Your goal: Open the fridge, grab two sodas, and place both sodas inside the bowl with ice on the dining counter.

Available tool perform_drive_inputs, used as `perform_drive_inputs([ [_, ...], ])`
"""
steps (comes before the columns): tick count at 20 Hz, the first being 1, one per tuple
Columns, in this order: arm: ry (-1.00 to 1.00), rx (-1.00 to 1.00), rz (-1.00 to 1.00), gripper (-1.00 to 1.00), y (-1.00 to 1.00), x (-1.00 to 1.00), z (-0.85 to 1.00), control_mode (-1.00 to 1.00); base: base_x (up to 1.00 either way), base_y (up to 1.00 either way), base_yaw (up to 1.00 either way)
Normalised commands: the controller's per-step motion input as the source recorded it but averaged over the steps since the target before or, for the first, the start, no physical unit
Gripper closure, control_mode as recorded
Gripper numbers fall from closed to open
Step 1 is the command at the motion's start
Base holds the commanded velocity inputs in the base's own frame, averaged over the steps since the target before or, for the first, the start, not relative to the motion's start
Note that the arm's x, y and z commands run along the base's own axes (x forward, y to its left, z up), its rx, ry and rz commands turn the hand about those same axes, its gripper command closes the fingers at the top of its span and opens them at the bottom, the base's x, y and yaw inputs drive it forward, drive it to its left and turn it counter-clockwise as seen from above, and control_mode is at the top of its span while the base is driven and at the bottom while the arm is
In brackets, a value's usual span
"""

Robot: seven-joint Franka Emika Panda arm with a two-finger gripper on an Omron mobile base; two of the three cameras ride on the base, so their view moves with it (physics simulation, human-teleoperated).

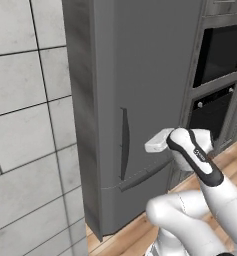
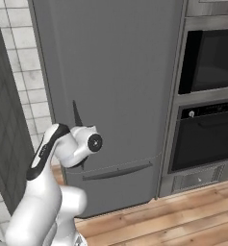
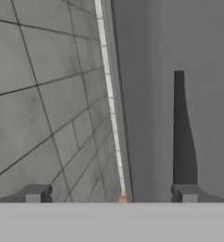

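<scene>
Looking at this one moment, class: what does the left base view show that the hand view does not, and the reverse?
Left base view alone: the white arm, the wall ovens, the wooden floor, and the lower drawer handle.

Hand view alone: the open hand with its fingertips set wide apart.

Both share: the closed grey fridge, its dark curved door handle, and the tiled wall.

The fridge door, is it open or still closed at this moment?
Closed. The fridge door lies flush with its body, no gap and no shelves visible. Its dark handle is untouched; the hand is open, short of it.
</scene>
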Motion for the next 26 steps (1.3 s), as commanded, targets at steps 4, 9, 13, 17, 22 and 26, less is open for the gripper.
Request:
perform_drive_inputs([
  [4, -0.11, 0.01, 0.03, -1.0, 0.42, 0.24, -0.27, -1.0, 0.0, 0.0, 0.0],
  [9, -0.14, 0.02, 0.01, -1.0, 0.01, 0.15, -0.19, -1.0, 0.0, 0.0, 0.0],
  [13, -0.14, 0.03, 0.05, -1.0, 0.01, 0.18, -0.25, -1.0, 0.0, 0.0, 0.0],
  [17, -0.11, 0.04, 0.05, -1.0, 0.0, 0.23, -0.23, -1.0, 0.0, 0.0, 0.0],
  [22, -0.09, 0.08, 0.02, -1.0, 0.0, 0.22, -0.06, -1.0, 0.0, 0.0, 0.0],
  [26, -0.03, 0.05, 0.0, -1.0, 0.0, 0.21, -0.01, -1.0, 0.0, 0.0, 0.0],
])
